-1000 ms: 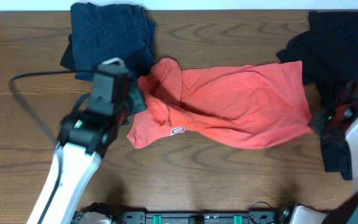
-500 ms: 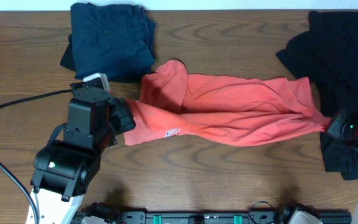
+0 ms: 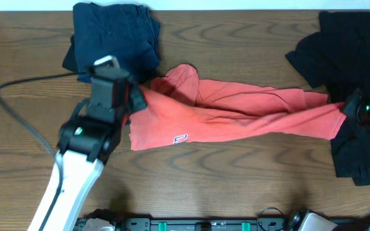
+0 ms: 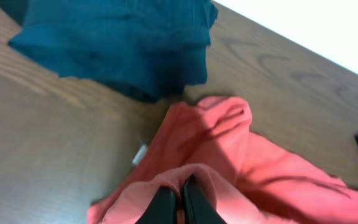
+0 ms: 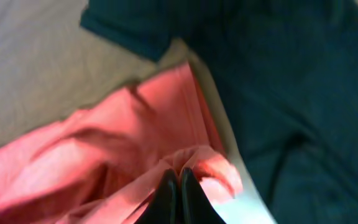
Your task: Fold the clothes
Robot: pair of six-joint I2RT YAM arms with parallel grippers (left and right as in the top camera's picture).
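Overhead: I saw the coral T-shirt (image 3: 236, 119) pulled long across the table (image 3: 236, 38), with the left gripper (image 3: 135, 99) at its left end by the navy garment (image 3: 114, 38) and the right gripper (image 3: 347, 110) at its right end, over the black garment (image 3: 352, 58). Left wrist: fingers (image 4: 163, 202) were pinched closed on a fold of shirt fabric. Right wrist: fingers (image 5: 166, 190) were clamped tight on a bunched red edge, black cloth just beside it

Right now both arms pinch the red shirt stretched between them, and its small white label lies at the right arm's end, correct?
Not quite: the white label lies at the end of the red shirt pinched by the left fingers, not the right fingers, as the overhead view shows. Both do pinch the shirt, stretched between them.
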